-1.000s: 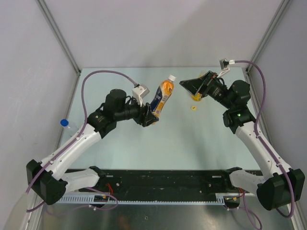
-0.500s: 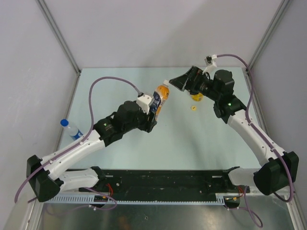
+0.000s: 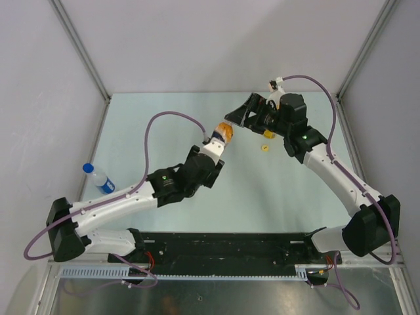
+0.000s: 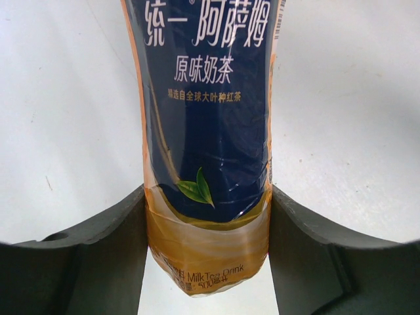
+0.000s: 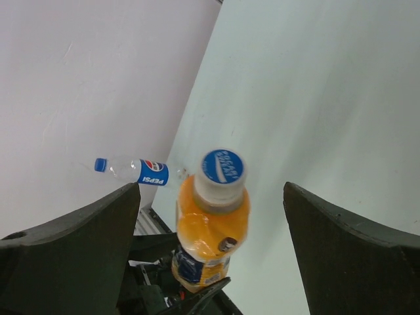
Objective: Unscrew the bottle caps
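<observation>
A pale green tabletop (image 3: 262,197) is enclosed by plain white wall panels (image 3: 216,39) on three sides. Aluminium corner posts (image 3: 81,52) are fitted between panels. Lighting is even.

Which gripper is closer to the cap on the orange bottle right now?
Right. The right gripper hangs at the cap, jaws open on either side, not touching; the left gripper is clamped on the bottle lower down, at its label.

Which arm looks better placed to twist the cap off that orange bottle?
Right. The right fingers stand open facing the cap of the orange bottle, while the left fingers grip its lower body.
</observation>
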